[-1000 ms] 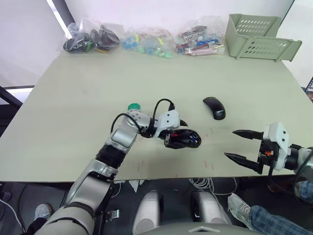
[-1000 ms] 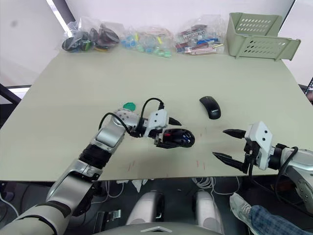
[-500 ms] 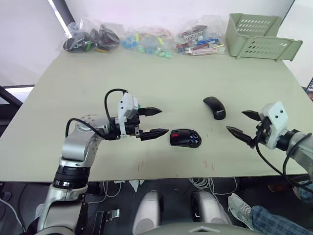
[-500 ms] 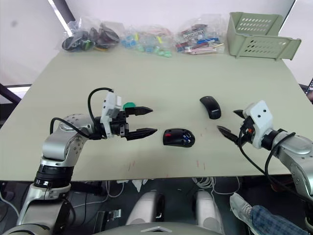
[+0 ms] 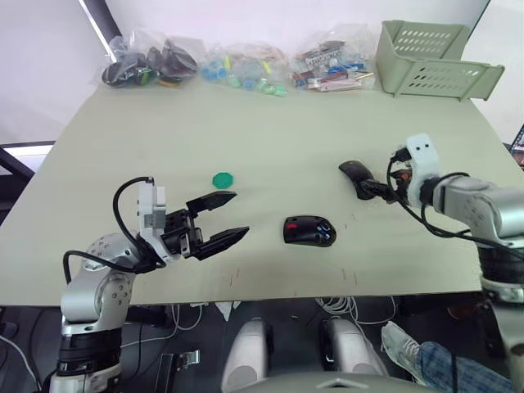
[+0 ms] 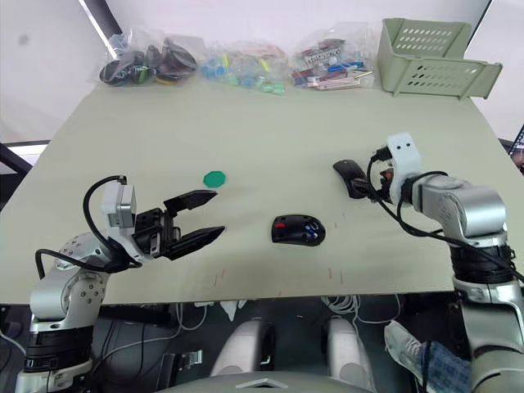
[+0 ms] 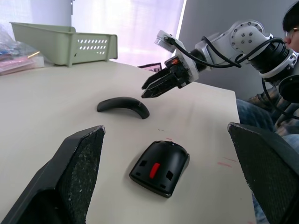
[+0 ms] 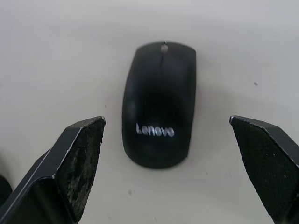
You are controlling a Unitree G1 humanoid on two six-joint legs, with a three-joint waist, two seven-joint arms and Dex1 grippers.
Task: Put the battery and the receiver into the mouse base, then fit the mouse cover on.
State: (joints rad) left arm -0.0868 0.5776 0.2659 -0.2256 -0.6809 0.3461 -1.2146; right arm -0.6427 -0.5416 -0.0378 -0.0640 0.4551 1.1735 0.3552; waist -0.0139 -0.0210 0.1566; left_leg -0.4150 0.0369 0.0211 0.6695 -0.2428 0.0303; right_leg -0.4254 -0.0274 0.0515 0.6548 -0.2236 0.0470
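Note:
The mouse base (image 5: 309,231) lies near the table's front middle, red parts showing and the blue battery (image 5: 327,236) in its hollow. I cannot make out the receiver. The glossy black mouse cover (image 5: 357,176) lies to its back right, logo end (image 8: 155,130) towards my right wrist. My right gripper (image 5: 379,191) is open above and just short of the cover, touching nothing I can see. My left gripper (image 5: 237,214) hangs open and empty, well left of the base (image 7: 160,168).
A round green disc (image 5: 222,178) lies just behind the left gripper. Clear bags of parts (image 5: 246,70) line the far edge, with a green basket (image 5: 434,72) at the back right. A person (image 7: 292,28) sits beyond the table's right side.
My left gripper has left the mouse base and drawn back left towards the front edge. My right gripper has swung in from the front right towards the cover.

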